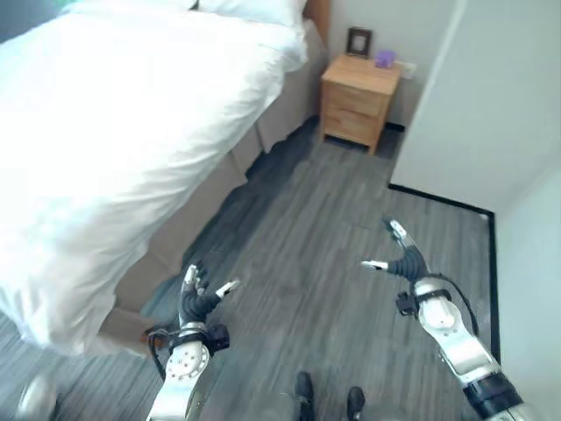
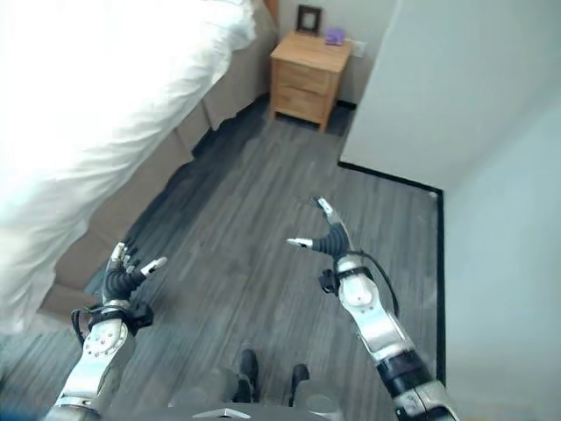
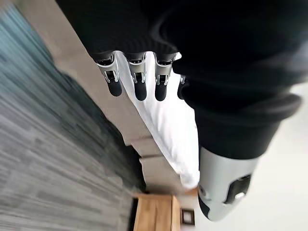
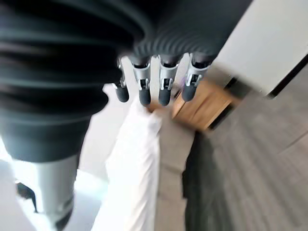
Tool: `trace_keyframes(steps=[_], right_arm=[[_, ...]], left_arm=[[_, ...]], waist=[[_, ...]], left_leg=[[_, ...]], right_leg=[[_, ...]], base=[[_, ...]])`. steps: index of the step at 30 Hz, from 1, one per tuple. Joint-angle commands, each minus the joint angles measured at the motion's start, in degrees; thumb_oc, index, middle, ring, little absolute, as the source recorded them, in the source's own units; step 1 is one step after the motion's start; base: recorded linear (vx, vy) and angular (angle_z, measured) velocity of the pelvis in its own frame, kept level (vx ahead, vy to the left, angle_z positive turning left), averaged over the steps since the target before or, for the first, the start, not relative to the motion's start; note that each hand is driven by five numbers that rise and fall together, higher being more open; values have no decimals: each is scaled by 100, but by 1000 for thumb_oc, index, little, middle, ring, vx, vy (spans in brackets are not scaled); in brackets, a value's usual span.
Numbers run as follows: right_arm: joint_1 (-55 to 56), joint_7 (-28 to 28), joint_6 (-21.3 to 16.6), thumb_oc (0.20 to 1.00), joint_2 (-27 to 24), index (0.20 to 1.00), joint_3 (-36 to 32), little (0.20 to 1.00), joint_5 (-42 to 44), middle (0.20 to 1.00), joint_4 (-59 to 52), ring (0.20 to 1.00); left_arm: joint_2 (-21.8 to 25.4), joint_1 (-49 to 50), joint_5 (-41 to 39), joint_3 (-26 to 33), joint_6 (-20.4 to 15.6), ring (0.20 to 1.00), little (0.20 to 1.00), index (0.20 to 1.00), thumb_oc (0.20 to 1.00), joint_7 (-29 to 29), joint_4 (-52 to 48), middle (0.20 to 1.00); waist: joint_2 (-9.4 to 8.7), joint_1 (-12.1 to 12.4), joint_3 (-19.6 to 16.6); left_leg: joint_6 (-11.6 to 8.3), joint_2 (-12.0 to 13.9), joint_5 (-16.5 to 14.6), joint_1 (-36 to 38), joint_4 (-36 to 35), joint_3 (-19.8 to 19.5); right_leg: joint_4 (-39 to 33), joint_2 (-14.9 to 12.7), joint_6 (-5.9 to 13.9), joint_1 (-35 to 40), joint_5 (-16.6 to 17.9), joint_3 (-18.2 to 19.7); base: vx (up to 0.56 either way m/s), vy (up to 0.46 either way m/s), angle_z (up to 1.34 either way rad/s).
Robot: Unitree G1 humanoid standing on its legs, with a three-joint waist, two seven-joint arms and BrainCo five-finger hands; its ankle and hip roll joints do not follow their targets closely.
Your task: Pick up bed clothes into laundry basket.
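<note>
A bed with a white duvet [image 1: 114,132] fills the left side, the cover hanging over its beige base [image 1: 188,224]. No clothes lie on the part of the duvet I see. My left hand [image 1: 197,298] hovers over the grey floor beside the bed's lower corner, fingers relaxed and holding nothing. To the right, my right hand [image 1: 401,256] is raised above the floor with straight fingers and the thumb spread, also holding nothing. The wrist views show the fingers [image 3: 137,79] and fingers [image 4: 161,84] extended toward the bed.
A wooden nightstand [image 1: 358,98] stands at the bed's head against the far wall, with a dark picture frame [image 1: 358,41] and a small purple object [image 1: 385,59] on top. A white wall [image 1: 491,105] with a dark skirting closes the right. Grey plank floor [image 1: 324,246] runs between bed and wall.
</note>
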Motion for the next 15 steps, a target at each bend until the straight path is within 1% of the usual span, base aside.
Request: trace_keyframes(steps=[1,2,3,4,5,6,7,8,9,10,11,12,13,14,15], right_arm=[[-269,55,-321,1000,-186,1000,-206,1000,202,1000,6,1000],[-267,52,-297,1000,-234,1000,-228,1000,215,1000,27,1000],[-296,60,-277,1000,-265,1000,-220,1000,229,1000,36,1000],[-292,67,-245,1000,-292,1000,-221,1000,228,1000,57,1000],[-302,77,-213,1000,-304,1000,-191,1000,229,1000,52,1000],[-302,76,-211,1000,-304,1000,-187,1000,229,1000,51,1000],[-233,138,-175,1000,-302,1000,-244,1000,263,1000,22,1000],[-202,152,-164,1000,-299,1000,-262,1000,272,1000,20,1000],[-156,201,-140,1000,-290,1000,-288,1000,270,1000,8,1000],[-122,231,-133,1000,-286,1000,-306,1000,260,1000,4,1000],[-87,259,-129,1000,-270,1000,-343,1000,275,1000,-30,1000],[-76,263,-126,1000,-274,1000,-342,1000,276,1000,-37,1000],[-41,299,-110,1000,-250,1000,-346,1000,283,1000,-85,1000],[-20,350,-123,1000,-221,1000,-388,1000,317,1000,-117,1000],[7,348,-125,1000,-162,1000,-446,1000,348,1000,-174,1000]], left_arm=[[151,-353,-161,-124,-405,1000,1000,1000,1000,-94,-297,1000],[158,-380,-234,-109,-396,1000,1000,1000,1000,-139,-268,1000],[152,-399,-280,-107,-388,1000,1000,1000,1000,-148,-250,1000],[160,-400,-323,-105,-377,1000,1000,1000,1000,-196,-238,1000],[154,-376,-367,-112,-355,1000,1000,1000,1000,-244,-237,1000],[153,-371,-369,-108,-353,1000,1000,1000,1000,-247,-240,1000],[116,-355,-465,-105,-326,1000,1000,1000,1000,-309,-212,1000],[107,-345,-502,-107,-309,1000,1000,1000,1000,-343,-207,1000],[89,-320,-549,-98,-260,1000,1000,1000,1000,-372,-208,1000],[78,-277,-555,-69,-224,1000,1000,1000,1000,-388,-197,1000],[69,-224,-560,-54,-183,1000,1000,1000,1000,-428,-218,1000],[66,-211,-561,-52,-177,1000,1000,1000,1000,-431,-227,1000],[34,-119,-536,-31,-110,1000,1000,1000,1000,-466,-269,1000],[80,-74,-487,20,-48,1000,1000,1000,1000,-503,-303,1000],[108,-127,-475,-13,-12,1000,1000,1000,1000,-551,-302,1000]], waist=[[-117,-150,26],[-114,-218,62],[-134,-316,108],[-136,-375,90],[-146,-428,93],[-144,-446,97],[-178,-521,75],[-175,-560,62],[-168,-620,19],[-134,-657,-30],[-87,-722,-85],[-84,-728,-86],[-42,-751,-147],[-29,-767,-196],[-78,-758,-223]], left_leg=[[-623,837,609,117,-877,40],[-624,960,641,122,-795,545],[-640,1076,576,234,-673,1051],[-669,1147,455,330,-509,1347],[-713,1200,226,373,-158,1494],[-717,1214,180,352,-93,1472],[-747,1318,-86,468,392,1782],[-751,1392,-159,481,585,1853],[-762,1504,-225,599,674,2042],[-753,1645,-209,739,596,2280],[-745,1695,-148,913,337,2433],[-745,1678,-118,944,279,2436],[-720,1611,-76,1064,15,2448],[-714,1537,-15,1167,-267,2461],[-664,1405,58,1175,-468,2305]], right_leg=[[-446,-319,163,432,-349,-478],[-446,-370,178,381,-298,-726],[-446,-449,198,387,-261,-956],[-446,-523,212,347,-267,-1125],[-446,-587,221,355,-263,-1291],[-446,-585,225,372,-274,-1308],[-441,-739,185,345,-182,-1676],[-434,-763,169,356,-183,-1808],[-428,-834,160,367,-144,-2036],[-413,-889,177,378,-135,-2236],[-402,-895,192,386,-89,-2382],[-405,-895,195,398,-84,-2388],[-392,-906,237,395,-30,-2467],[-311,-974,265,378,71,-2609],[-106,-1100,292,366,119,-2742]], base=[[-299,-109,62],[-309,-57,107],[-273,-41,159],[-241,-59,189],[-129,-38,125],[-221,-54,72],[-178,-33,67],[-229,-15,89],[-106,44,96],[-79,75,69],[-30,57,41],[21,86,62],[9,126,77],[-2,228,81],[-16,222,59]])
